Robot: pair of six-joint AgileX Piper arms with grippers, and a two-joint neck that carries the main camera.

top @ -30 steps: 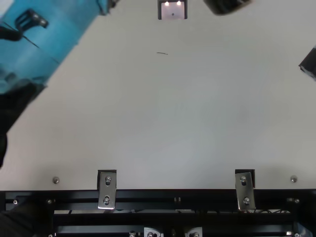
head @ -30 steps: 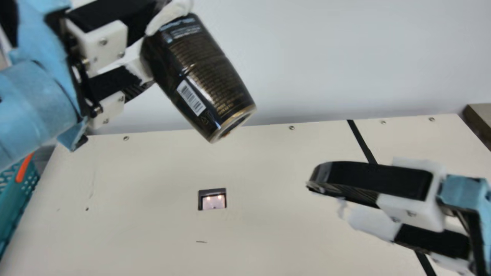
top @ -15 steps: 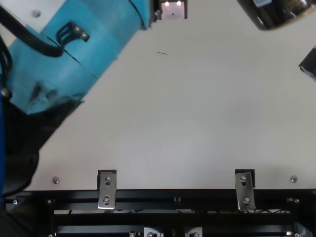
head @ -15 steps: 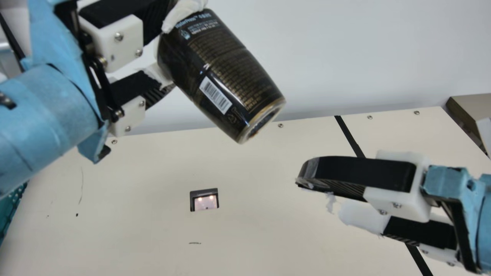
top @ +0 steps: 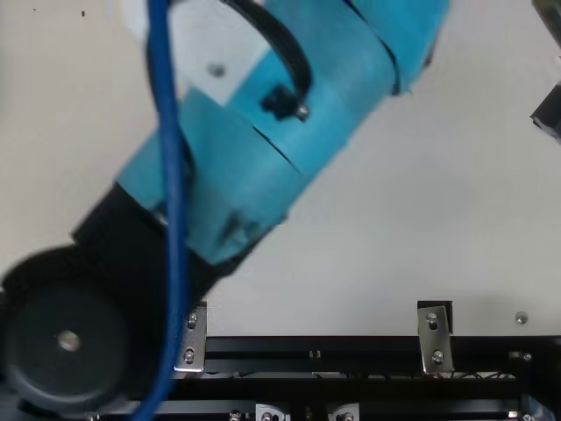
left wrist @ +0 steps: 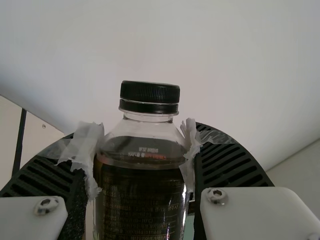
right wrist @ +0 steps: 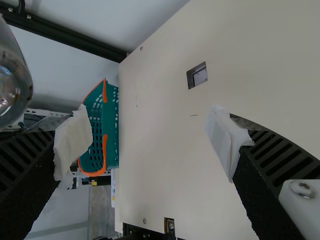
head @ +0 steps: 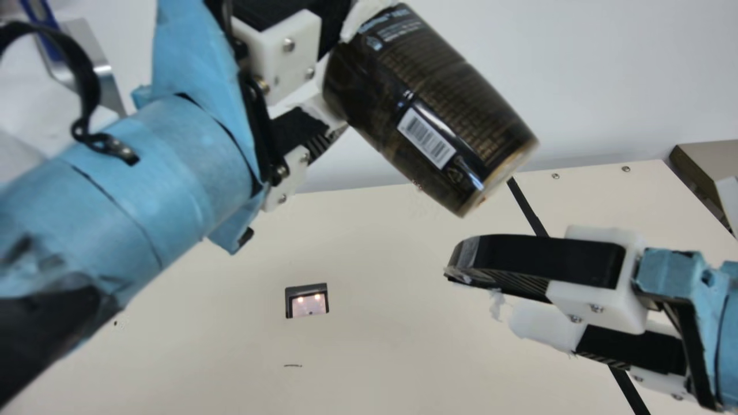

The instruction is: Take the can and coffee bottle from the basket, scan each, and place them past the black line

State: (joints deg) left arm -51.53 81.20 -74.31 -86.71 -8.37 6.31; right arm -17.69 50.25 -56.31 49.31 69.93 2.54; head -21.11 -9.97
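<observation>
My left gripper (head: 340,66) is shut on the dark coffee bottle (head: 429,109), holding it tilted in the air over the table's far part, base down to the right, barcode facing the camera. In the left wrist view, the black-capped bottle (left wrist: 140,200) stands between the taped fingertips of my left gripper (left wrist: 142,142). My right gripper (head: 487,297) is open and empty, lower and to the right of the bottle; my right gripper (right wrist: 150,140) also shows spread fingers in its wrist view. The scanner window (head: 308,302) glows in the table, left of the bottle. The black line (head: 527,207) crosses at right.
The teal basket (right wrist: 112,130) with orange handles hangs beside the table edge in the right wrist view. A brown box (head: 706,167) is at the far right corner. In the top view, the blue-wrapped left arm (top: 263,132) reaches across the table.
My left arm has swung right with the bottle, from above the table's left half to near the black line. The right arm stays still; the main camera shifted slightly early on.
</observation>
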